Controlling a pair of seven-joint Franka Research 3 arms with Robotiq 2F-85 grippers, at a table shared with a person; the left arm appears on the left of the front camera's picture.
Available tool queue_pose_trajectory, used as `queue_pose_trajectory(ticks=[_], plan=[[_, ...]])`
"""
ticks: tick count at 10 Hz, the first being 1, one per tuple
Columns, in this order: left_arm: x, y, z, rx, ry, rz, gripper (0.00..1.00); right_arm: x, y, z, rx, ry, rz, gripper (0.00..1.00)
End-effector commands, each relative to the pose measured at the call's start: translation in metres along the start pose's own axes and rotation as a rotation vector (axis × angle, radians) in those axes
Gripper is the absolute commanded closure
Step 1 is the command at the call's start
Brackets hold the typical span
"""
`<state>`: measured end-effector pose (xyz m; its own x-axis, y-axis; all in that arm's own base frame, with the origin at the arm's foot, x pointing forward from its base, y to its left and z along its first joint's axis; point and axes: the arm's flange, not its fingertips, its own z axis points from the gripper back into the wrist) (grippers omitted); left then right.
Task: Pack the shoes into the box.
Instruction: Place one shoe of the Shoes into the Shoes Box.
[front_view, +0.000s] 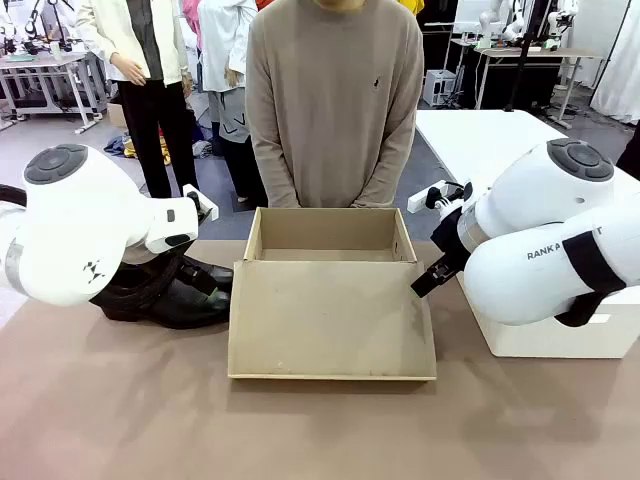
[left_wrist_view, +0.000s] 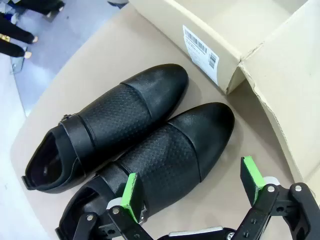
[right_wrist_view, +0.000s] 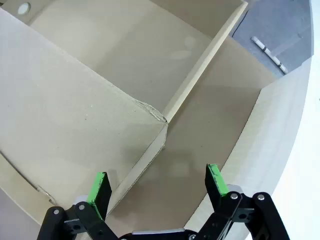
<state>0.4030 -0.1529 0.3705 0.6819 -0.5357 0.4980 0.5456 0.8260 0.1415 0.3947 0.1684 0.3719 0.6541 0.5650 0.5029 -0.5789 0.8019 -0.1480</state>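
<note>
The two black shoes (left_wrist_view: 130, 135) lie side by side on the brown table, toes toward the box (left_wrist_view: 220, 30). In the front view the shoes (front_view: 170, 295) sit left of the box, half hidden under my left arm (front_view: 80, 225). My left gripper (left_wrist_view: 192, 187) hangs open just above the nearer shoe (left_wrist_view: 175, 150), one green pad over its strap. The cardboard box (front_view: 330, 215) stands open in the middle, its flap lid (front_view: 330, 320) lying flat toward me. My right gripper (right_wrist_view: 158, 184) is open over the box's right corner (right_wrist_view: 162, 120), holding nothing.
A person (front_view: 335, 100) stands at the far side behind the box, hands low. A white block (front_view: 550, 340) sits at the table's right under my right arm (front_view: 550, 240). A barcode label (left_wrist_view: 200, 52) is on the box's end wall. Bare table lies in front of the lid.
</note>
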Motion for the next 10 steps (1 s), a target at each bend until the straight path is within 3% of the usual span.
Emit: queue_pose_trajectory(ticks=[1, 10], plan=[[0.0000, 0.0000, 0.0000, 0.000, 0.000, 0.000, 0.00, 0.0000, 0.0000, 0.0000, 0.000, 0.000, 0.000, 0.00], [0.0000, 0.0000, 0.0000, 0.000, 0.000, 0.000, 0.00, 0.0000, 0.0000, 0.0000, 0.000, 0.000, 0.000, 0.00]])
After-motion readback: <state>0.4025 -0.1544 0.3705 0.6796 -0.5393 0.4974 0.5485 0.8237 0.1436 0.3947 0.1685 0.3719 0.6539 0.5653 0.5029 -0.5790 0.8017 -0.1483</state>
